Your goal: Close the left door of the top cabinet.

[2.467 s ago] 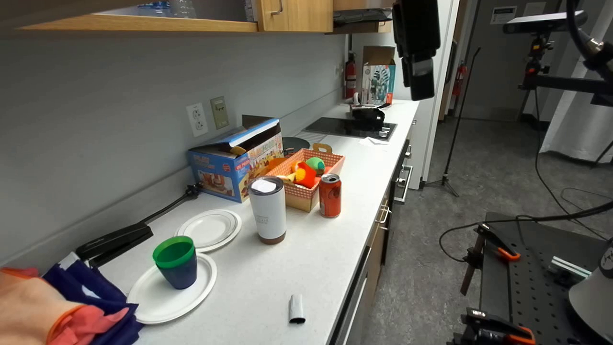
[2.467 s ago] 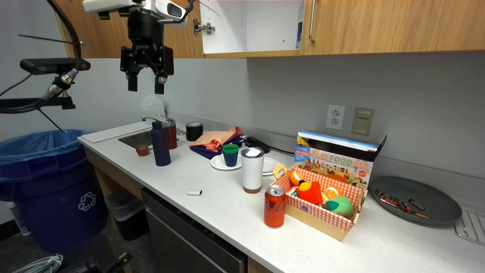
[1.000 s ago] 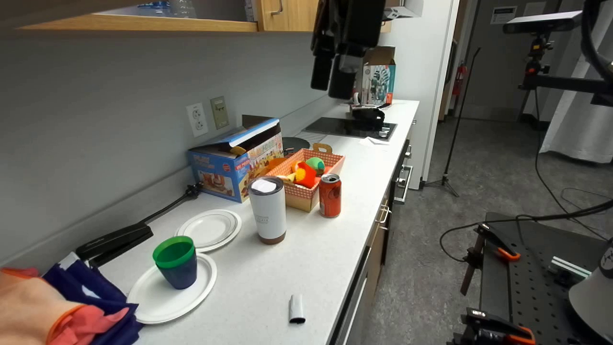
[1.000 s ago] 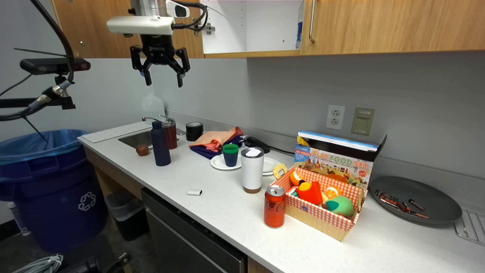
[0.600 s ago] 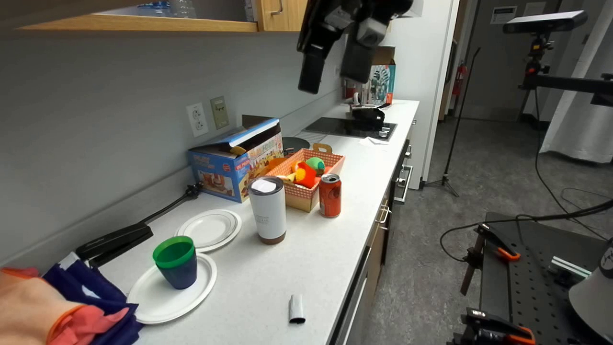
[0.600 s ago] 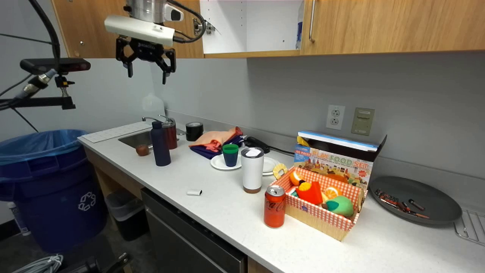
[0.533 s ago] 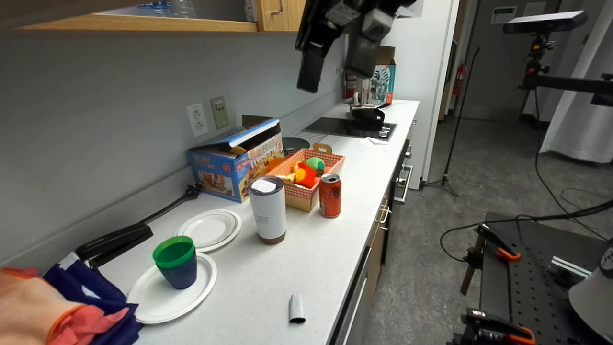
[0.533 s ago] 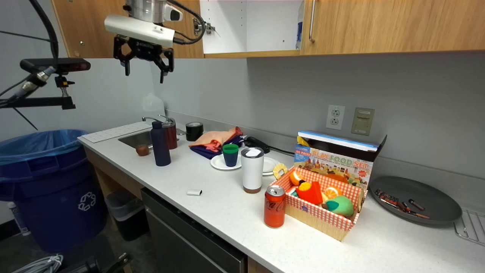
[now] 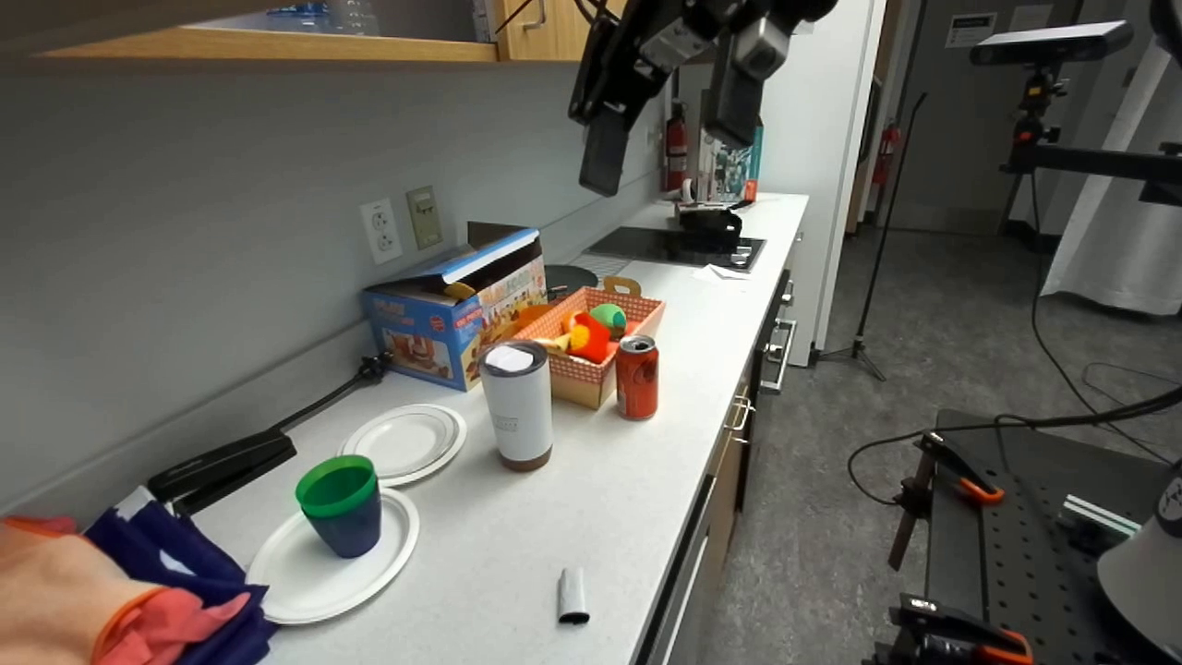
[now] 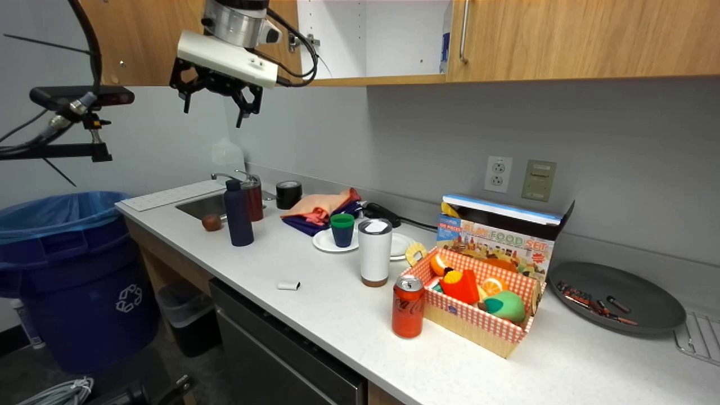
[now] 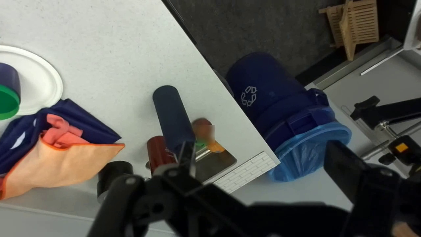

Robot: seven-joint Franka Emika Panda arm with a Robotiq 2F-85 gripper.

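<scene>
Light-tan flat wooden left wall-cabinet door point(image 10: 143, 42) is standing open at ten o'clock in an exterior view; I have my black two-fingered gripper point(image 10: 212, 116) at its five o'clock, fingers point(image 9: 605, 152) spread apart.

Below me I see a white counter point(image 10: 332, 315). On it a white tumbler point(image 10: 375, 253) stands upright. Near the tumbler I can see the red can point(image 10: 408, 309), the checked basket point(image 10: 469, 332), white plates point(image 9: 399, 445) and a small white tube point(image 10: 288, 286) lying on its side; well apart from it stands the navy bottle point(image 10: 238, 216).
</scene>
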